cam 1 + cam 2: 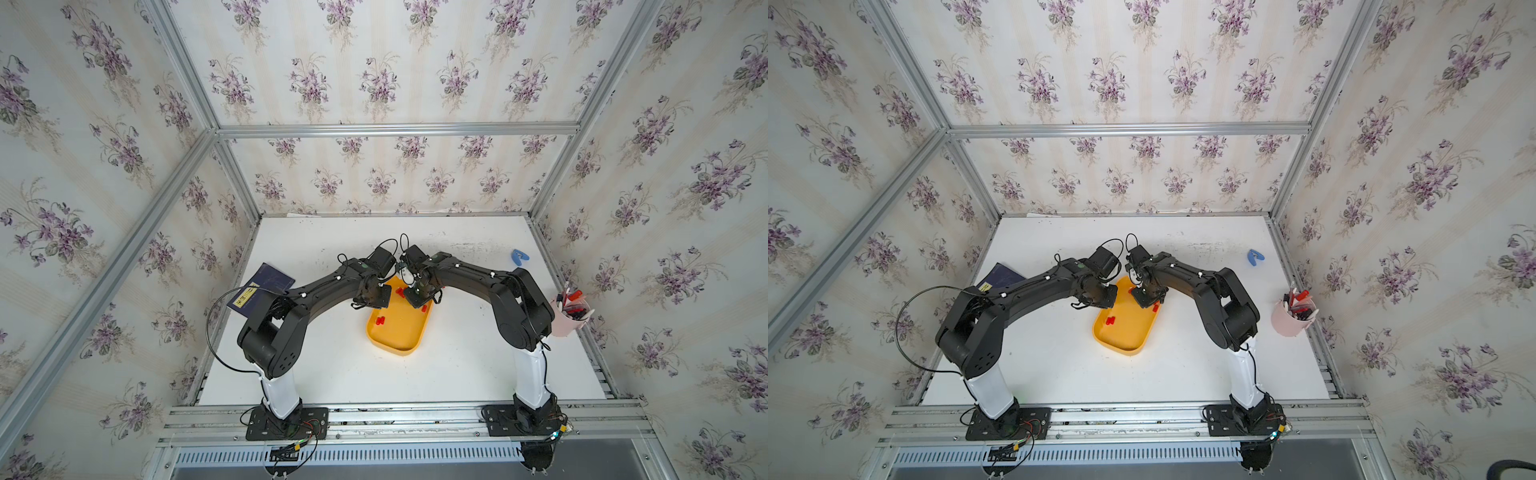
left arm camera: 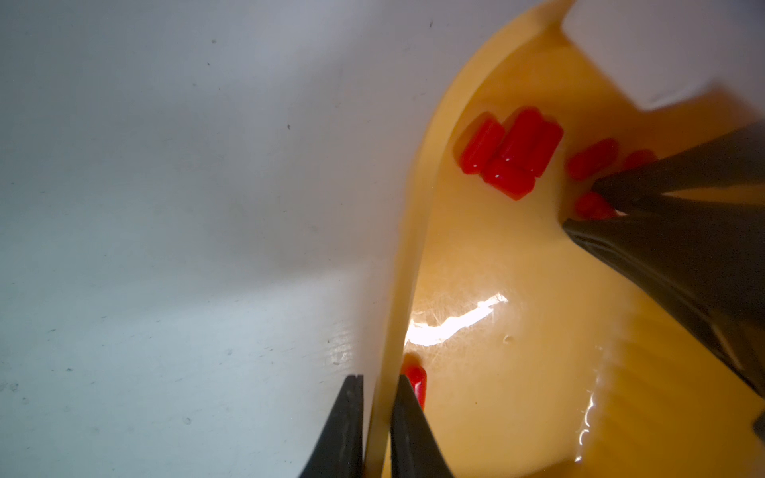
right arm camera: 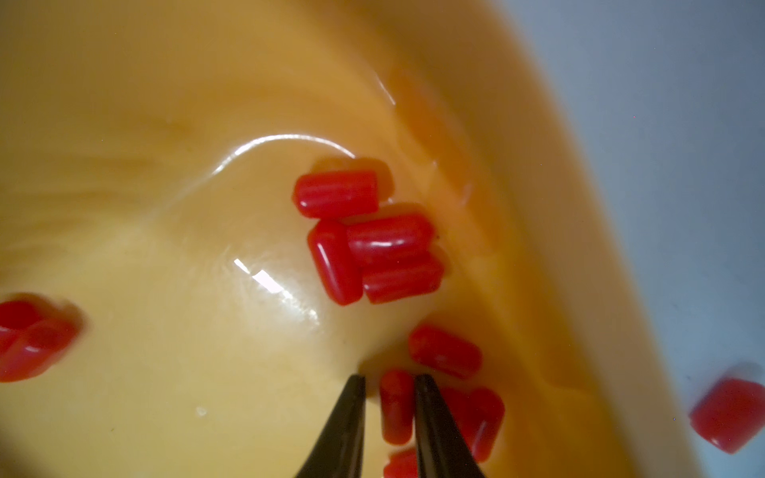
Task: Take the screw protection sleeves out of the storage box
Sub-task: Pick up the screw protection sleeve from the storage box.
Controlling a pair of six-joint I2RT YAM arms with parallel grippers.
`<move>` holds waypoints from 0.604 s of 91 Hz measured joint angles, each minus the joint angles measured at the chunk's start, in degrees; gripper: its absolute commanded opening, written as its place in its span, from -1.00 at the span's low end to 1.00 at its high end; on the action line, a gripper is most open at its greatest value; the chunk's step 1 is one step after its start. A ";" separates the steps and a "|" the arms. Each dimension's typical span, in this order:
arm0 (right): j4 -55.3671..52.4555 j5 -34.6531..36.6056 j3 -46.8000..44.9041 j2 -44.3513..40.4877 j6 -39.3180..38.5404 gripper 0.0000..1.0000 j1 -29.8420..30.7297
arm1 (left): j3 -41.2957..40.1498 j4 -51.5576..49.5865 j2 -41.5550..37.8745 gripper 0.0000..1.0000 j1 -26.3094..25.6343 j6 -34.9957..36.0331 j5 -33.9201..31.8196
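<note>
In both top views, the left arm and the right arm rise nearest the viewer from an aluminium rail at the front edge of the white table. They bend inward to meet over the storage box, a shallow yellow-orange tray lying around the middle of the table. Two of the red screw protection sleeves lie side by side on the tray floor in its near half, toward the left. Further in, the left gripper is clamped on the tray's left rim, one finger outside and the other inside. A single sleeve lies just beside the inner finger. The right gripper reaches down into the same far end. Its jaws stand narrowly apart, one on each side of a sleeve lying on the floor. A sliver of yellow shows between one finger and that sleeve, so it is not yet pinched. Just past it, four sleeves huddle together by the curved wall, and one sleeve lies outside the tray on the table. Off to the right a pale pink cup holds pens, and to the left lies a dark blue booklet with a yellow label. Farthest, near the floral-papered back wall, sits a small blue object.
</note>
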 measured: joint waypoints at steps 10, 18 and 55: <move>-0.24 0.00 -0.02 0.04 0.02 -0.59 -0.07 | 0.15 -0.02 0.00 -0.64 0.02 0.00 0.00; -0.26 -0.04 -0.15 -0.39 0.17 -0.60 -0.09 | 0.17 -0.02 0.00 -0.63 0.02 0.00 -0.04; 5.33 -8.96 -4.11 -10.69 3.13 -0.61 -3.26 | 0.31 -1.03 0.00 -0.59 0.17 -0.22 -0.57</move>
